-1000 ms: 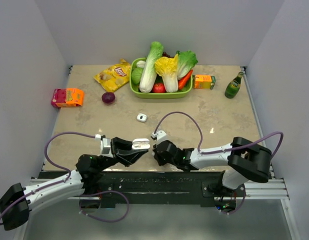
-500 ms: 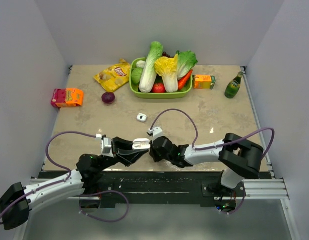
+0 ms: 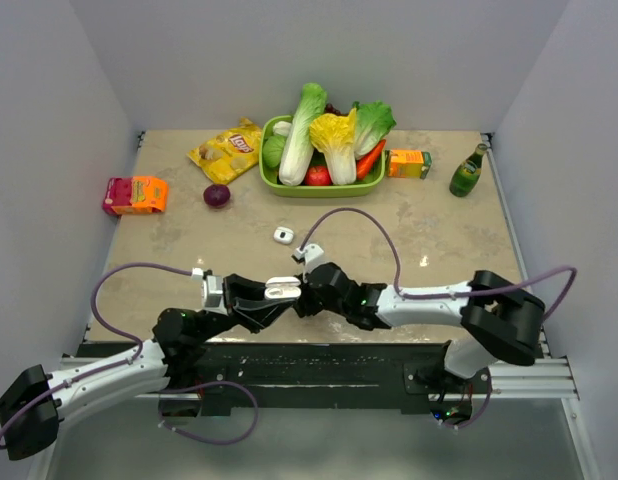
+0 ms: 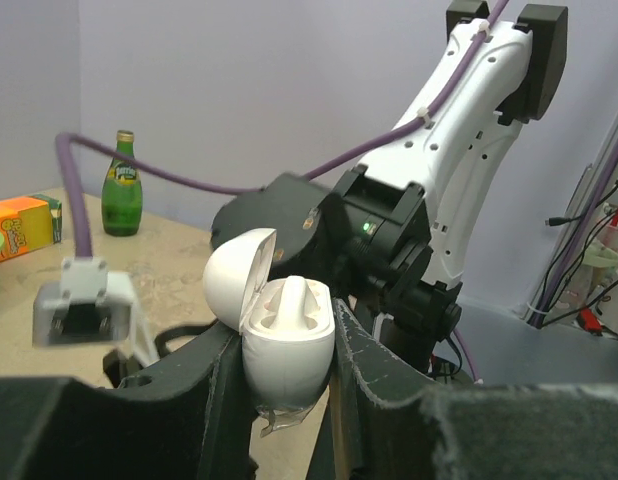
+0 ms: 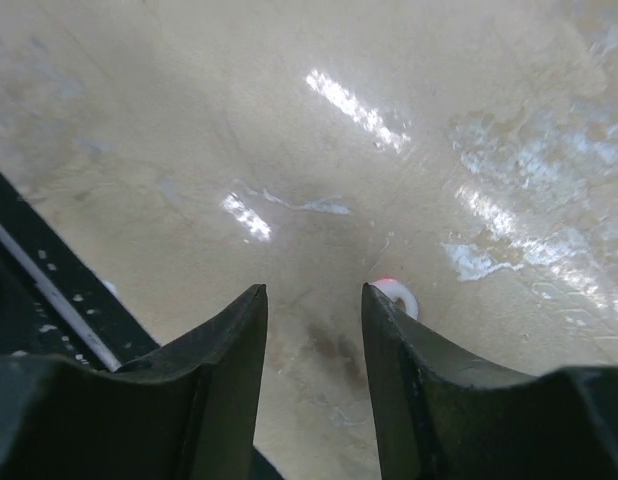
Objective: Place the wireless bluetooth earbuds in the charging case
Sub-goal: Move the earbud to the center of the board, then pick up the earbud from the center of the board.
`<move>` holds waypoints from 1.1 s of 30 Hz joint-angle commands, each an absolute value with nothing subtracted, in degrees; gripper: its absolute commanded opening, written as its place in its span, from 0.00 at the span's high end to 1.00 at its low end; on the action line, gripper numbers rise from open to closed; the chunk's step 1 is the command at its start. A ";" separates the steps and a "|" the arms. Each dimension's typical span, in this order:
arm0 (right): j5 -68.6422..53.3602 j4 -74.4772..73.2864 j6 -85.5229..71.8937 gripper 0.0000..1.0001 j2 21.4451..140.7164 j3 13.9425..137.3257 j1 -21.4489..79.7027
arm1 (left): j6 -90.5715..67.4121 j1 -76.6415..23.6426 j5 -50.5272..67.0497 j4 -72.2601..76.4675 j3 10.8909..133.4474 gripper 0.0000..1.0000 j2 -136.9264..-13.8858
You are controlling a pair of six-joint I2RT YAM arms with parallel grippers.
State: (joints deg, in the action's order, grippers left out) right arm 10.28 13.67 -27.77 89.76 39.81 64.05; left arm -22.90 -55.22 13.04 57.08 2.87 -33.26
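My left gripper (image 3: 276,296) (image 4: 286,328) is shut on the white charging case (image 3: 282,289) (image 4: 287,350), held upright with its lid tipped back. A white earbud (image 4: 289,298) stands in the case's seat. My right gripper (image 3: 305,296) (image 5: 314,296) is low over the table, well below the case, jaws open with only bare table between them. A small white rounded piece with a pink spot (image 5: 401,298) peeks from behind its right finger; I cannot tell what it is. Another small white earbud-like piece (image 3: 282,235) lies on the table farther back.
At the back stands a green basket (image 3: 311,189) of vegetables, with a yellow chips bag (image 3: 227,150) and a purple onion (image 3: 217,195) to its left. A pink-orange box (image 3: 135,194) lies far left. An orange juice box (image 3: 409,163) and green bottle (image 3: 467,172) stand back right.
The right gripper has risen a little and moved slightly left and its jaws have opened. The left gripper and case have stayed put.
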 commanded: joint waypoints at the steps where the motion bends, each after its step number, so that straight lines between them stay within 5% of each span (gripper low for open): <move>1: 11.95 11.70 -25.31 0.53 80.43 41.13 63.20 | -21.45 -55.55 12.66 59.41 -3.51 1.00 -32.52; 5: 12.74 9.93 -24.35 0.55 77.52 40.61 59.43 | -21.53 -55.46 12.74 60.38 -3.34 1.00 -33.74; 11: 9.77 10.63 -24.87 0.84 82.61 39.73 54.59 | -22.15 -55.46 13.27 61.26 -3.34 1.00 -34.89; 20: 6.07 14.59 -25.40 0.66 86.04 37.80 54.41 | -21.97 -55.46 12.66 58.89 -3.34 1.00 -33.22; 33: 2.29 17.14 -23.82 0.58 89.03 35.51 54.49 | -22.32 -55.46 12.92 60.21 -3.60 1.00 -34.80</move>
State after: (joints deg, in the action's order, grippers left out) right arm 3.55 14.24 -24.97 88.95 36.16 54.37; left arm -22.92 -55.22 13.06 57.52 2.87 -34.83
